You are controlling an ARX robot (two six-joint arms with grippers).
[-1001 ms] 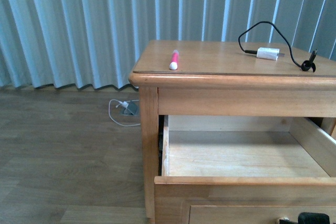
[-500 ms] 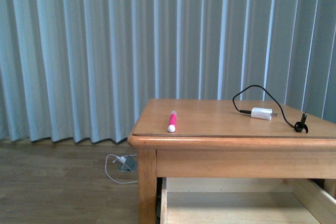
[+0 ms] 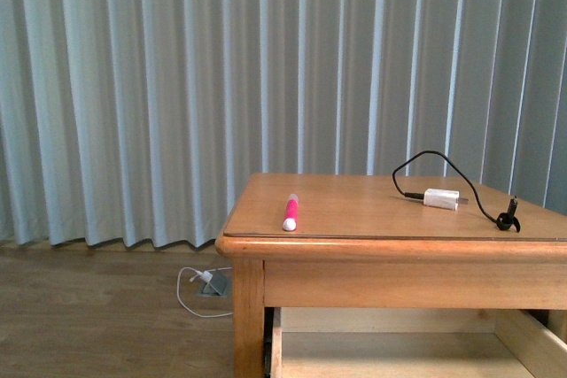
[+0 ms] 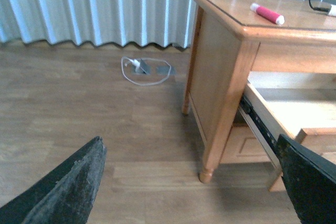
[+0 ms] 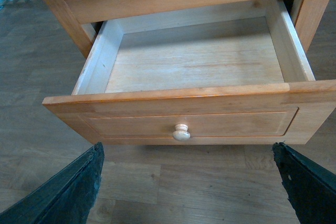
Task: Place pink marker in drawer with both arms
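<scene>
The pink marker (image 3: 289, 212) lies on the wooden nightstand's top near its front left corner, whitish cap toward me; it also shows in the left wrist view (image 4: 266, 13). The drawer (image 5: 199, 121) is pulled open and empty, pale inside, with a round knob (image 5: 181, 132); its inside shows at the bottom of the front view (image 3: 390, 351). My left gripper (image 4: 191, 182) is open over the floor, left of the nightstand. My right gripper (image 5: 189, 187) is open, in front of and below the drawer's knob. Neither arm shows in the front view.
A white charger block (image 3: 441, 198) with a black cable lies on the nightstand's right side. A white cable and plug (image 3: 202, 282) lie on the wood floor by the curtain. The nightstand's leg (image 4: 210, 150) stands close to my left gripper.
The front view has tilted upward: the nightstand has dropped in the picture, more curtain shows and most of the open drawer has left the bottom edge. The marker and charger have not moved on the top.
</scene>
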